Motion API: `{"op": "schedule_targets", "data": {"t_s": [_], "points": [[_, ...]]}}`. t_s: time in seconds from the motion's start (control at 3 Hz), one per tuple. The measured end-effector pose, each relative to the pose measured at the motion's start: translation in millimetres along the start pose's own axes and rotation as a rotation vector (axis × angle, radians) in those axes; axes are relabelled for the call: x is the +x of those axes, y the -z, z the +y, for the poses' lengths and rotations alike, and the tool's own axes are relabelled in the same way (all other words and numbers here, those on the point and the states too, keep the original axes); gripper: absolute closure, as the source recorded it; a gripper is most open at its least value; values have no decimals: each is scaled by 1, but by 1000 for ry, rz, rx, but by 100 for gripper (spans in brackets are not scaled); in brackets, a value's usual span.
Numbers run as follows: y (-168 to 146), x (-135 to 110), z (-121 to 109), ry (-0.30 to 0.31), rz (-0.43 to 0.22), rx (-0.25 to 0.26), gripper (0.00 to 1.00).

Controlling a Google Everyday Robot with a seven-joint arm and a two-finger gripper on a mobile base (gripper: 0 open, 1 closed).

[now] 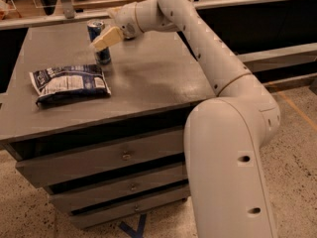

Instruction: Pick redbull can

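The redbull can, slim, blue and silver with a silver top, stands upright at the back of the grey cabinet top. My gripper reaches in from the right at the can's height and overlaps its middle, so only the can's top and base show. The can's base rests on the cabinet top. My white arm stretches from the lower right across the cabinet's right side.
A dark blue and white chip bag lies flat left of centre, just in front of the can. The cabinet has drawers below its front edge. A dark shelf and rail run behind on the right.
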State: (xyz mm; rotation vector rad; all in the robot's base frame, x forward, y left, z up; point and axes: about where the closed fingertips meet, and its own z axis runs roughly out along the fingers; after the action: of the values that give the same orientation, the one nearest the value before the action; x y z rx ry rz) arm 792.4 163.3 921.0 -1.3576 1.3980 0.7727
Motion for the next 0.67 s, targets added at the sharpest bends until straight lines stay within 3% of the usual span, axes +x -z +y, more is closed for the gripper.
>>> {"op": "schedule_targets", "data": {"t_s": [0.33, 0.67], "points": [[-14, 7, 12, -8, -7, -57, 0], [-23, 13, 20, -24, -35, -96, 19]]}}
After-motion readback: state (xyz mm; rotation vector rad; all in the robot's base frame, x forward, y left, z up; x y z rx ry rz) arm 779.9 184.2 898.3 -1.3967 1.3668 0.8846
